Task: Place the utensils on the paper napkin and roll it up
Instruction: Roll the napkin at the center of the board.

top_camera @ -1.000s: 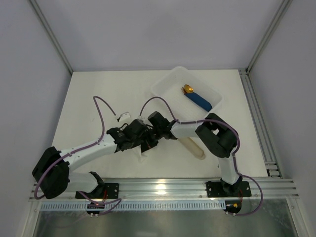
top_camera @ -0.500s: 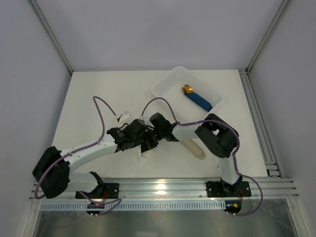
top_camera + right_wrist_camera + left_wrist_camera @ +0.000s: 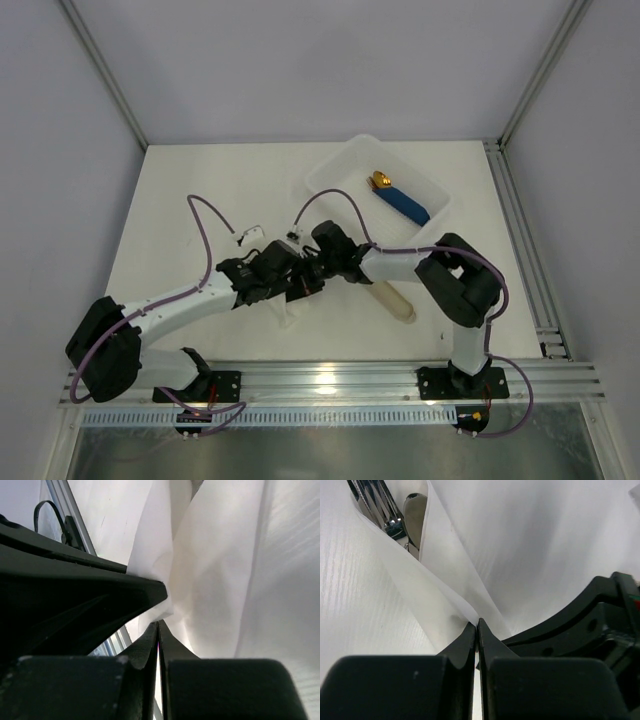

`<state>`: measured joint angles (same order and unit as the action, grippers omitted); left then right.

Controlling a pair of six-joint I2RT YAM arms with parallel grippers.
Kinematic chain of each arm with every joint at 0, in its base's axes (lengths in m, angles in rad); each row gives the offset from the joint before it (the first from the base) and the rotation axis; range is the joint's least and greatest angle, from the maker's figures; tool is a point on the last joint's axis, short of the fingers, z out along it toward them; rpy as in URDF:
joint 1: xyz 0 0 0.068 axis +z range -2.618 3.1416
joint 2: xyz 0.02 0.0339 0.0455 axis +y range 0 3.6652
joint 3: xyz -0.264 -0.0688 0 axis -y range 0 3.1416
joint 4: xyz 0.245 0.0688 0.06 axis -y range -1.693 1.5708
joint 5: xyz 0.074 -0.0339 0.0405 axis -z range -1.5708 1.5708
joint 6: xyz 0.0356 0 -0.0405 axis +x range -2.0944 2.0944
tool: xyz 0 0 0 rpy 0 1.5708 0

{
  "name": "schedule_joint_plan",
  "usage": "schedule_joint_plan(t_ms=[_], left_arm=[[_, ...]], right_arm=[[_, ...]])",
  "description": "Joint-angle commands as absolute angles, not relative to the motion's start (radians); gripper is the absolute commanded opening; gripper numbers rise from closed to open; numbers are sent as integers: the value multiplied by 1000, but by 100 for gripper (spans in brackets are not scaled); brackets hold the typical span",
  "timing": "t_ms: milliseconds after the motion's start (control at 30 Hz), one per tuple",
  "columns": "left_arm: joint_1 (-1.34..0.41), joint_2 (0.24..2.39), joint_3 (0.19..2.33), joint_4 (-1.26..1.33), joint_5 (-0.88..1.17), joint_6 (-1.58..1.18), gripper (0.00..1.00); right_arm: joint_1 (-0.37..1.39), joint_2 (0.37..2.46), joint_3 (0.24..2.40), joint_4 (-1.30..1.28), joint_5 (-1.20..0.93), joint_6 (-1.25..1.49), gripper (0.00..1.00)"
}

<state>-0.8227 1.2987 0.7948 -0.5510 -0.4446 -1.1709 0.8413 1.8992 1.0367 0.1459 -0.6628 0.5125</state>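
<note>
On the white table (image 3: 190,190), beyond me and to my right, a white plastic tray (image 3: 330,165) sits turned cornerwise, and in it lies a blue-handled piece (image 3: 407,206) with its gold tip (image 3: 380,181) pointing to the far left. Closer to me, just outside the tray's near side, a beige oblong sleeve (image 3: 396,303) lies flat and slanted on the table, its far end out of my sight. A silver rail (image 3: 330,381) runs along the near edge, another (image 3: 520,240) along the right, with grey walls around.

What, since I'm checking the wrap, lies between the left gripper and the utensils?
Only folded paper napkin, running from the left gripper to the utensils; left wrist view.
</note>
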Motion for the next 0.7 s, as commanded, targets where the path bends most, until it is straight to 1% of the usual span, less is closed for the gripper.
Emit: schedule_joint_plan(t_ms=[0,233,667], left_arm=[[-824,1273,810,-511,-472,-1181,0],[-824,1289,821,-503,-466,-1175,0],[-824,1361,873,-480,-456,-1155,0]], right_arm=[[805,1832,1013,184,-680,528,4],[779,1877,1016,166,-684,502,4],[808,1973,983,253,-707,534,4]])
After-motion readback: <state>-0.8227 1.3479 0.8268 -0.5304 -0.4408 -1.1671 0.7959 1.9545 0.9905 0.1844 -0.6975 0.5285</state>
